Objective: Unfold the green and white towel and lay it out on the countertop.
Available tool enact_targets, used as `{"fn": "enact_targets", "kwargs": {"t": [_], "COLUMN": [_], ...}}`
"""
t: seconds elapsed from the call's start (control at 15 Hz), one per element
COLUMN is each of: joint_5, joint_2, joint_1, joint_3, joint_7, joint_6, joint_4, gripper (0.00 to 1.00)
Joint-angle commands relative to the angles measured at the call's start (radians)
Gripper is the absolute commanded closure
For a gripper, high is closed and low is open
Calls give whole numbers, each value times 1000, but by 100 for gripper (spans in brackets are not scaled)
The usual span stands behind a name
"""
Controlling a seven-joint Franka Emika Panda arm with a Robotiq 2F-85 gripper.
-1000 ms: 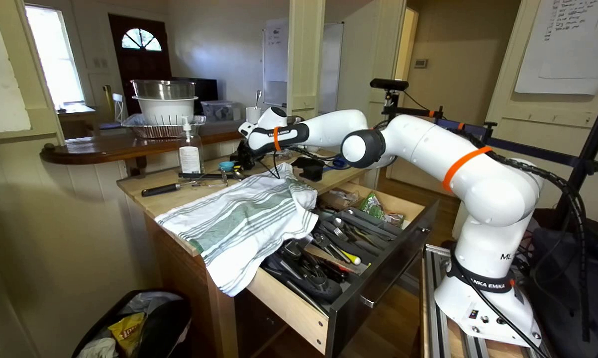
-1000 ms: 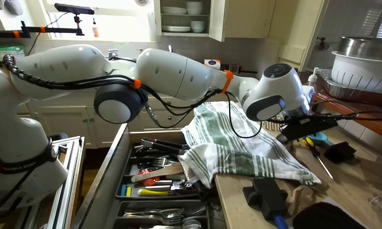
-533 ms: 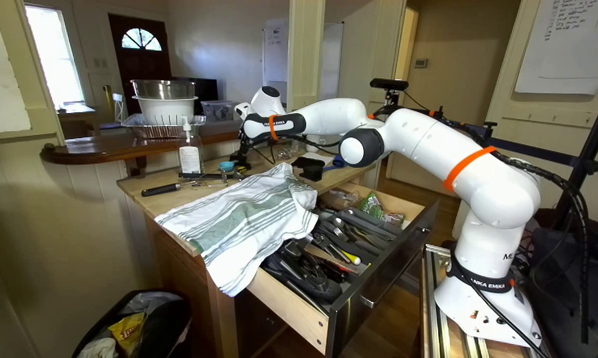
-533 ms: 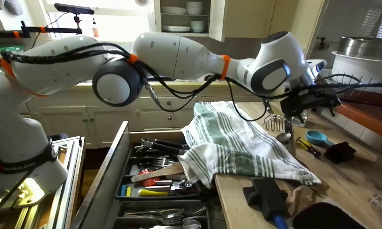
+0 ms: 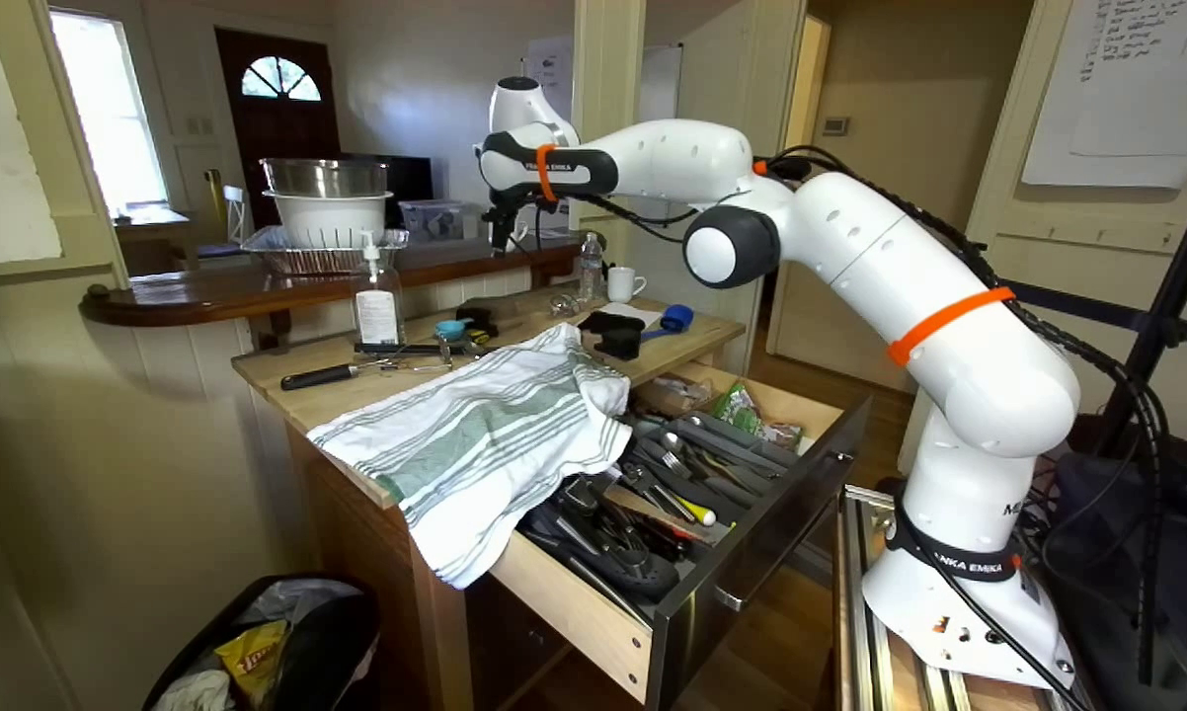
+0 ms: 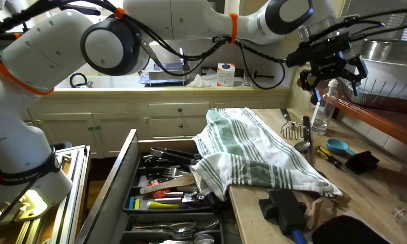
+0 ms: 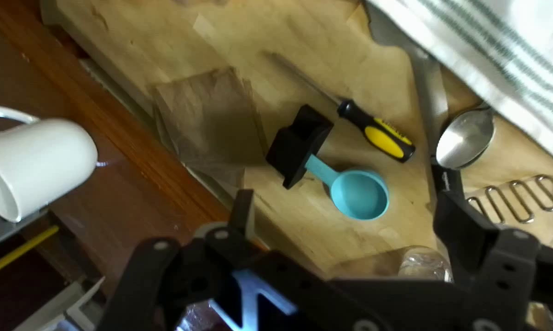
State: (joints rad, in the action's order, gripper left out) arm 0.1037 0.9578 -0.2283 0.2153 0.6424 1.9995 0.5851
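You hold the gripper (image 6: 336, 93) high, spread wide and empty, presumably to be clear of the towel (image 6: 244, 145); it lies rumpled on the countertop (image 6: 249, 205), overhanging the pulled-out drawer (image 5: 579, 614), likely because it is not yet drawn back flat.

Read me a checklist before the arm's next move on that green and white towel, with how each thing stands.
1. Pincer open, nothing held: ok.
2. Pincer raised clear of the countertop: ok.
3. Towel lying flat: not ok, rumpled.
4. Towel wholly on the countertop: not ok, it hangs over the edge above the open drawer.
5. Countertop beside the towel free: not ok, screwdriver and blue scoop there.
6. Spoon free of the towel: cannot tell, handle out of sight.
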Motion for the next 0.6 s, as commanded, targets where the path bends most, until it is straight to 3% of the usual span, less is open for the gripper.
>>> {"fn": "enact_targets", "kwargs": {"t": [0.0,0.2,0.4,0.47,0.53], "joint_5": [-1,-24,-85,-48,-60], "joint_2": [-112,-185,-266,-172,-193], "joint_1": [8,9,-3,-4,-5], "joint_3": [21,16,-6,8,6], "joint_7": [-77,-168,-262,-204,-226], "joint_6": [-165,-245,-220,-237,-237], "joint_4": [122,220,368,211,249], "gripper": [0,0,0,0,0]}}
